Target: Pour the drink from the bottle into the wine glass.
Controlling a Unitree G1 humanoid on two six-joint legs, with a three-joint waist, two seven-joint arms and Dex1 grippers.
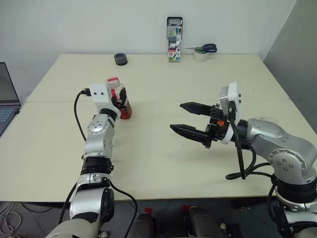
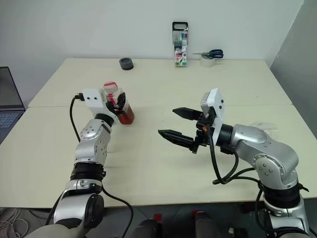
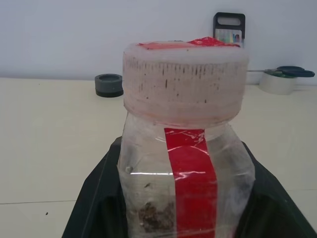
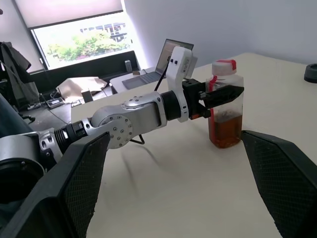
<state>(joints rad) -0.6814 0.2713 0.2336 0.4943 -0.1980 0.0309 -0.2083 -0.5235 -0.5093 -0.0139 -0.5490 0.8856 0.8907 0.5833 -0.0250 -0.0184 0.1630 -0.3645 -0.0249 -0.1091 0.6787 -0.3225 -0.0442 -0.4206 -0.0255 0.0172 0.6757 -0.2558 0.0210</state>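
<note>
left claw (image 4: 218, 94) hides part of the bottle (image 4: 226, 106).

Bright, even indoor light with soft shadows; the window (image 4: 79, 34) glares white.

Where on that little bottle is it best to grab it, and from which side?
Around the straight body below the cap, coming in level from the robot's side, as the left gripper does on the bottle. It stands upright, and this leaves the cap free.

Upright capped bottle (image 4: 226, 103), amber drink (image 4: 226, 130) low inside, on table.
</note>
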